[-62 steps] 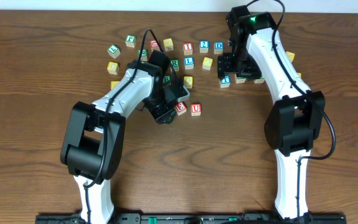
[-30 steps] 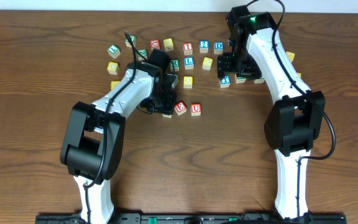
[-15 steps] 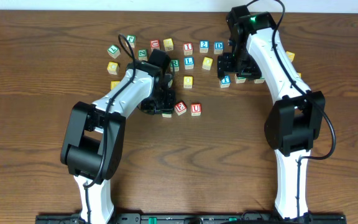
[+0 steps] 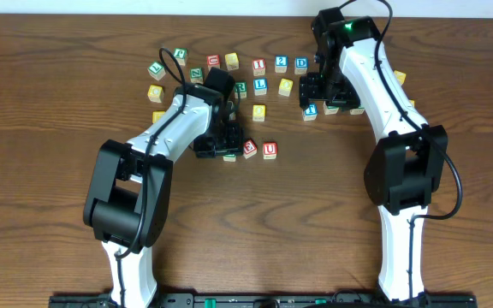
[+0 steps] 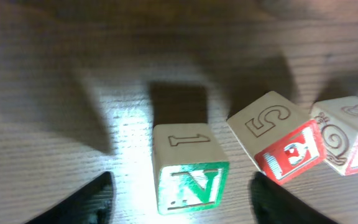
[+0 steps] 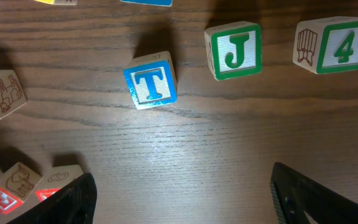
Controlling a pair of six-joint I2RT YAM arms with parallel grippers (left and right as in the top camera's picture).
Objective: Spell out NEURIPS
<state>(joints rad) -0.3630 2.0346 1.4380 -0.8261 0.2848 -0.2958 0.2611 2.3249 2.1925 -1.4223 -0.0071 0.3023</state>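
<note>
Since the left jaws stand wide, I see bare worktop [image 5: 129, 130] on both sides of the green N cube [image 5: 188, 177], which sits upright between them, touching neither. Just outside one fingertip [image 5: 281, 199] the red E cube [image 5: 288, 149] lies skewed, its corner near the N; the red U cube [image 4: 270, 150] is just beside it, farther out. The right jaws gape wide on nothing, blue T cube [image 6: 152, 81] ahead in open wood.

My left gripper [image 5: 185, 202] stands with jaws apart, touching nothing, around a small wooden cube with a green N [image 5: 188, 171], a tilted wooden cube with a red E [image 5: 283, 142] just beside it.
</note>
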